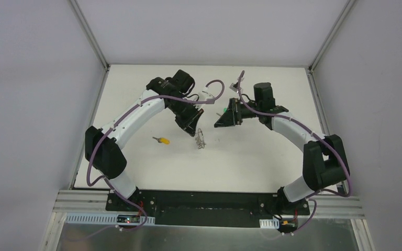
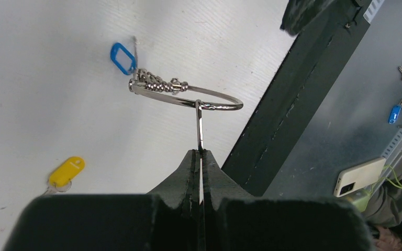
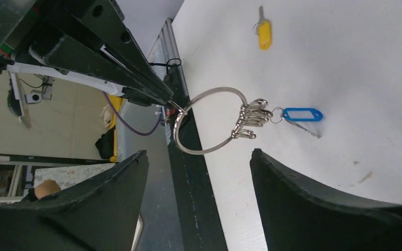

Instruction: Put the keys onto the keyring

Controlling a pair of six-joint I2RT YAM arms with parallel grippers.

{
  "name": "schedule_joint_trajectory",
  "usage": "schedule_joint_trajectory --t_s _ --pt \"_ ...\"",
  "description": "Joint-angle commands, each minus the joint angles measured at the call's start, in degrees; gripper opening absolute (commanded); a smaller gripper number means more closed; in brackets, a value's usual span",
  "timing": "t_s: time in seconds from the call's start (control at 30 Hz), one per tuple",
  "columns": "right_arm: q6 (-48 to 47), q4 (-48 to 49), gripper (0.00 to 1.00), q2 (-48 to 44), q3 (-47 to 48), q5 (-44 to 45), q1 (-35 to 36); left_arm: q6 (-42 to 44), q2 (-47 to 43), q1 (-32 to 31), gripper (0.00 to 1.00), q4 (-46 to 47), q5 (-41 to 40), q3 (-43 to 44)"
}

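My left gripper (image 1: 192,128) is shut on the keyring (image 1: 201,140) and holds it hanging well above the white table. In the left wrist view the shut fingertips (image 2: 201,152) pinch a flat metal piece running up to the ring (image 2: 225,108), which carries a bunch of silver clips (image 2: 159,84) and a blue-headed key (image 2: 123,56). My right gripper (image 1: 223,118) is open and empty, facing the ring (image 3: 215,89) from close by. The yellow-headed key (image 1: 162,140) lies on the table to the left, and shows in the right wrist view (image 3: 264,34). A small green bit (image 1: 223,110) shows beside the right gripper.
The black base strip (image 2: 293,104) runs along the table's near edge. Beyond it, on a grey surface, lie a phone (image 2: 360,175) and spare keys (image 2: 398,112). Aluminium rails (image 1: 91,36) frame the white-walled cell.
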Motion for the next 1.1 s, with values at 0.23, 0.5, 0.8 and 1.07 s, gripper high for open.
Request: schedule_joint_trajectory --t_s 0.23,0.5,0.8,1.07 --pt "11.5 11.4 0.65 4.9 0.6 -6.3 5.1 -3.1 -3.2 -3.0 0.00 2.8 0.9 1.9" --pt "23.8 23.8 0.54 9.5 -0.4 -10.4 7.0 -3.8 -4.9 -3.3 0.00 5.4 -1.0 -0.6" --pt "33.4 33.9 0.46 12.7 -0.8 -11.9 8.2 -2.8 -5.3 -3.9 0.00 6.1 -4.4 -2.1" --pt "35.7 36.8 0.39 14.5 -1.4 -12.5 9.1 -2.4 -5.3 -4.3 0.00 6.5 -6.1 -2.6"
